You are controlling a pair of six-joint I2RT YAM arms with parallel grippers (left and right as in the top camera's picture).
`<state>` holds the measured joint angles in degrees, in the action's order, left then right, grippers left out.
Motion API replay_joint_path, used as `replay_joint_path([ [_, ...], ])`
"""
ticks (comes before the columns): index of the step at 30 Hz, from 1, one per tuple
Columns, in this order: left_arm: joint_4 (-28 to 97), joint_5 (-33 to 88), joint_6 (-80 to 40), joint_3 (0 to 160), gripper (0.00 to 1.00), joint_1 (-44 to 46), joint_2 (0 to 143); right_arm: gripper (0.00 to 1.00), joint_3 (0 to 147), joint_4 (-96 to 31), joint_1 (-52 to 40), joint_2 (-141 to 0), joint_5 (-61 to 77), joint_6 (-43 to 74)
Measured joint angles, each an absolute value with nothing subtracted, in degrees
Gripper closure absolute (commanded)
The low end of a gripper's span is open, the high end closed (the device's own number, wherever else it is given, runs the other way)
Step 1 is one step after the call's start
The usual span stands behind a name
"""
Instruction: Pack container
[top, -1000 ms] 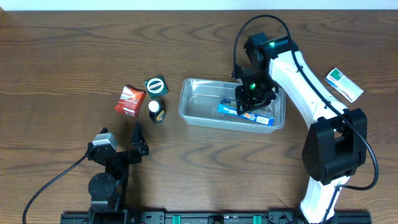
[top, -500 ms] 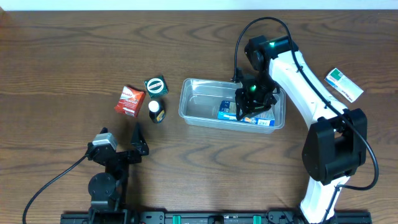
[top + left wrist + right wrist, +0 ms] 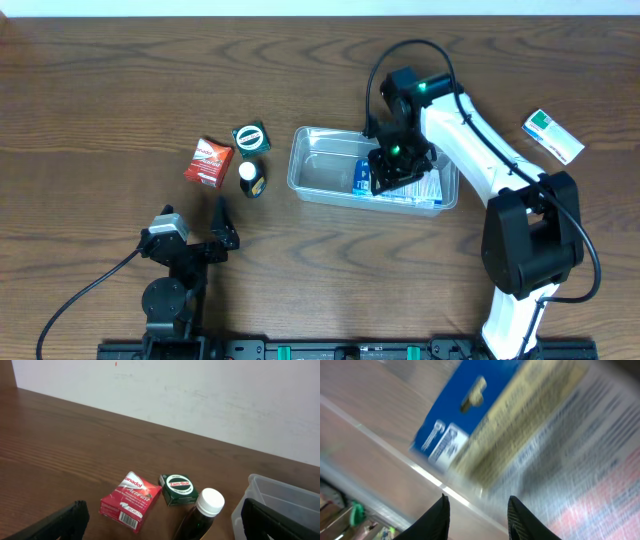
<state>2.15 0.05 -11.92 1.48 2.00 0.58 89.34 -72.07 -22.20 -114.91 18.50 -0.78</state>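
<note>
Container (image 3: pixel 320 166) surrounds the right jaws, apparently parted

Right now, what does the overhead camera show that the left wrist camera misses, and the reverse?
Only overhead: the right fingers over a blue box inside the container, and a white-and-green box far off to the side. Only left wrist: the white wall and readable labels. Both: the red packet, green tin, white-capped bottle and a container corner.

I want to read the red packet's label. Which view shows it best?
Left wrist: the red packet lies close, white lettering and barcode facing the camera. Overhead shows it small, left of the container. Right wrist does not show it.
</note>
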Motion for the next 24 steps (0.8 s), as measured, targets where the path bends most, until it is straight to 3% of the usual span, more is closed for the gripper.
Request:
replay_joint_path([
  [14, 2.15, 0.05, -11.92, 1.48, 0.02, 2.00, 0.58, 0.67, 85.65, -67.05, -19.90, -114.89, 14.28, -0.58],
  [24, 2.15, 0.05, -11.92, 1.48, 0.02, 2.00, 0.58, 0.63, 103.55, -79.24, -17.67, -113.60, 11.46, -3.18],
])
